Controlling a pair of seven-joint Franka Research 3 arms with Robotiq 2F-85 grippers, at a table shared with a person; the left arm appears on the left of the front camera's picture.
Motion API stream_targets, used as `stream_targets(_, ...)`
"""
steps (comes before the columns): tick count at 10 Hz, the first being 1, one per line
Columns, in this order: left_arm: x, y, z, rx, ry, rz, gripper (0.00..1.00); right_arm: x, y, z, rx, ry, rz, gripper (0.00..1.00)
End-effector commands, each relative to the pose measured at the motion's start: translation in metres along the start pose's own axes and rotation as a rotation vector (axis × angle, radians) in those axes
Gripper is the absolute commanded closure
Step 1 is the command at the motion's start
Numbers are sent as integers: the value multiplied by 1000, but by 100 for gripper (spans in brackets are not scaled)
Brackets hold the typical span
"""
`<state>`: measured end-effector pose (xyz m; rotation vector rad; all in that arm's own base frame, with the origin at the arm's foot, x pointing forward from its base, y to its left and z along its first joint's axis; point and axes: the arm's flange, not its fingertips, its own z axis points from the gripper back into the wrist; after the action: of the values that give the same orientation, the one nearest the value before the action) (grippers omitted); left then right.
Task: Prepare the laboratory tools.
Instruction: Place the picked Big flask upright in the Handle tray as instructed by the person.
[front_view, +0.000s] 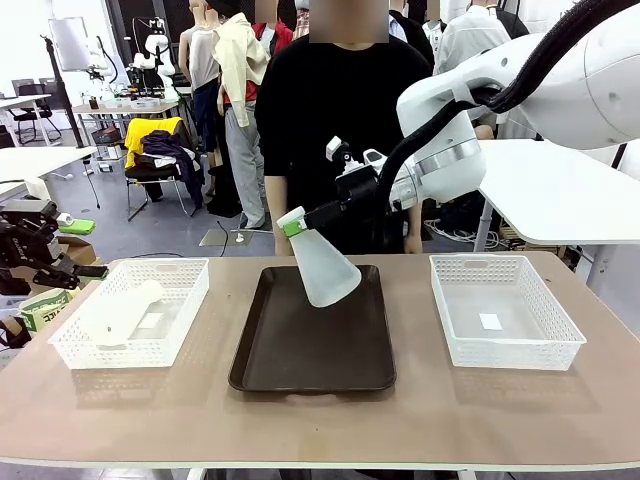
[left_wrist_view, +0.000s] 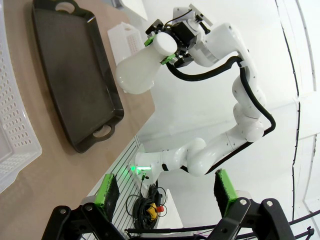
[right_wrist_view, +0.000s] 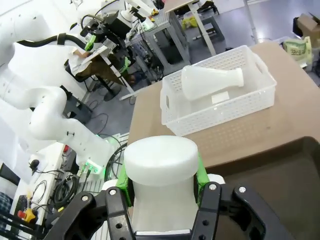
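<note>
1. Your right claw (right_wrist_view: 161, 176) is clamped on the neck of the held flask (right_wrist_view: 160, 165), a green pad on each side just under the lip.
2. That flask (front_view: 325, 265) hangs tilted over the far part of the tray (front_view: 310, 350), neck up towards your left, wide base low.
3. Your left claw (left_wrist_view: 166, 195) stands wide with nothing between its pads, off beyond the left end of the surface (front_view: 320, 420).
4. The second flask (front_view: 120, 312) lies on its side in the left basket (front_view: 170, 345). The right basket (front_view: 505, 350) holds no flask.
5. Risk: the grip is on a smooth, narrow neck with the bulk hanging below, so the flask could swing or slip between the pads on a quick move.
6. Risk: lowered at this tilt, it would likely land on the edge of its base and tip over when you let go, so level it first.
7. Risk: a person stands just behind the tray, so keep any swing short.
8. The front view does not settle the gap between base and tray. The left wrist view shows the flask (left_wrist_view: 137, 70) in the air, apart from the tray (left_wrist_view: 70, 75).
9. The right wrist view gives you the pad contact close up, and the second flask (right_wrist_view: 212, 82) farther off.
</note>
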<state>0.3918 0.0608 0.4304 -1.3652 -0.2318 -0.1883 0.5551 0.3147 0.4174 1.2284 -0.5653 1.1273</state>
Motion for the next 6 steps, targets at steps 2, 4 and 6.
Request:
stream_targets(2,-2,-1,0,1,-12,-15,0,6,7,-1,19,-2,20,100)
stream_targets(4,-2,-1,0,1,-12,-15,0,2,3,-2,7,3,8,100)
stream_targets(6,-2,-1,0,1,-12,-15,0,-18,-21,3,177,-152,122,100)
